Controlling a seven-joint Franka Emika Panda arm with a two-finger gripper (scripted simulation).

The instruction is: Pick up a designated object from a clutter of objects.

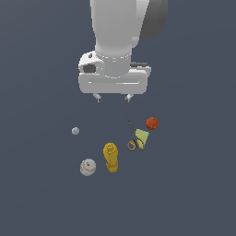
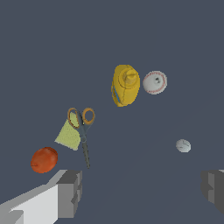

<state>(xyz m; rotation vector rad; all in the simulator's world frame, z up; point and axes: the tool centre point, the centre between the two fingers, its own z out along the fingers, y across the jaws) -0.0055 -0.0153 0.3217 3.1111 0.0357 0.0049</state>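
The tool [image 1: 113,97] hangs above the bench [image 1: 37,203] with its two short fingertips [image 1: 97,97] spread wide apart and nothing between them; it is released and touches none of the things below.

The orange-red ball [image 1: 152,123] lies on the bench at the exterior view's right of the group, just beside the yellow-green wedge [image 1: 141,137] and apart from it by a thin gap. It sits lower than the tool and off to the exterior view's right of it.

The wrist view makes plain what the exterior view blurs: the tan ring and thin dark stick seen from outside are a pair of scissors [image 2: 81,127] with orange loop handles and dark blades, lying across the wedge's edge. It also shows the ball's dull, slightly rough skin [image 2: 44,159] near the tip of one finger [image 2: 70,192].

The yellow bottle [image 1: 110,157] stands in the middle of the group, the white baseball [image 1: 87,167] just beside it on the exterior view's left. The tiny pale ball [image 1: 75,131] lies alone, well apart from the rest.

Open dark bench surrounds the group on every side; no bench edge shows in either view. The orange-red ball's outer side, away from the wedge, faces bare surface.
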